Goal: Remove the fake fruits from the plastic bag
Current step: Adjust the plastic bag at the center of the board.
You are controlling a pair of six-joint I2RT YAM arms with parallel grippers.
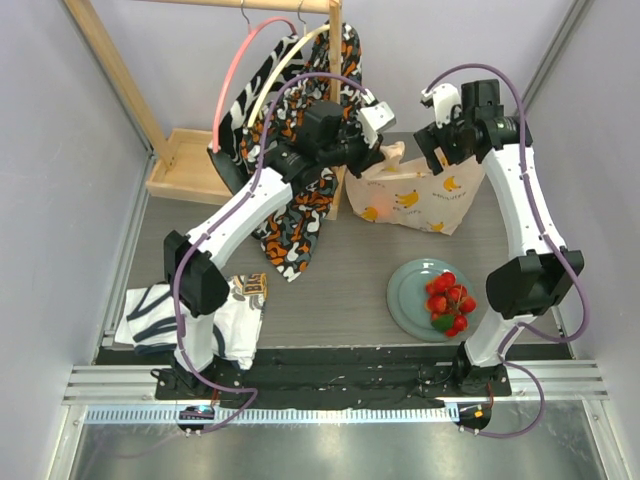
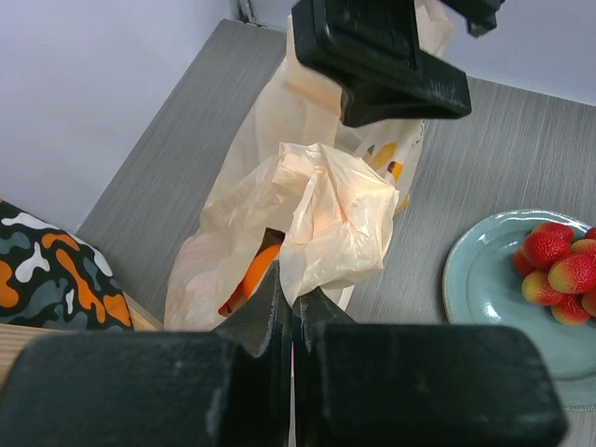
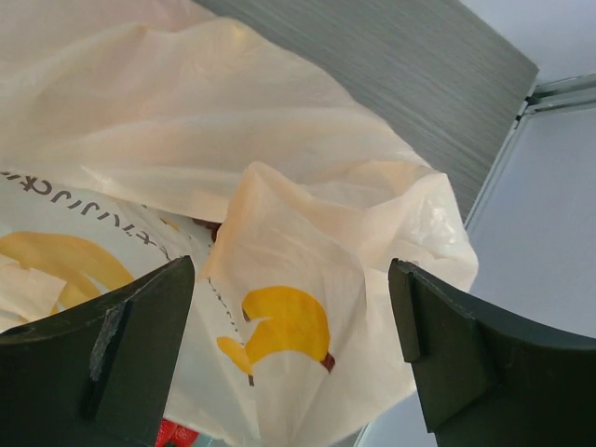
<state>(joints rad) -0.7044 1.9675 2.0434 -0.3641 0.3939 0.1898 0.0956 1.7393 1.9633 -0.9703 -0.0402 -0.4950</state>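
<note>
Plastic bag [image 1: 415, 195] stands slumped on the worktop [image 1: 340, 290] at the far side, between the two arms, banana print facing the bases. Left end effector [image 2: 293, 303] is clamped tight on a bunched fold of the bag's top, lifting that lip so the mouth stays up rather than collapsing; judged an anchoring hold, not a pick. Right end effector [image 3: 289, 279] hangs over the opposite lip with its jaws spread wide, one on each side of a raised flap of film and holding nothing; probably lined up either to pinch that flap and spread the mouth or to reach in. An orange [image 2: 256, 270] shows through the gap under the left-held fold, inside the bag. Red berry cluster [image 1: 450, 300] already lies on the grey-green plate [image 1: 400, 300] near the right arm's base, well apart from the bag. So the task is partly done. Patterned cloth [image 1: 300, 210] hangs behind the left arm, not involved.
</note>
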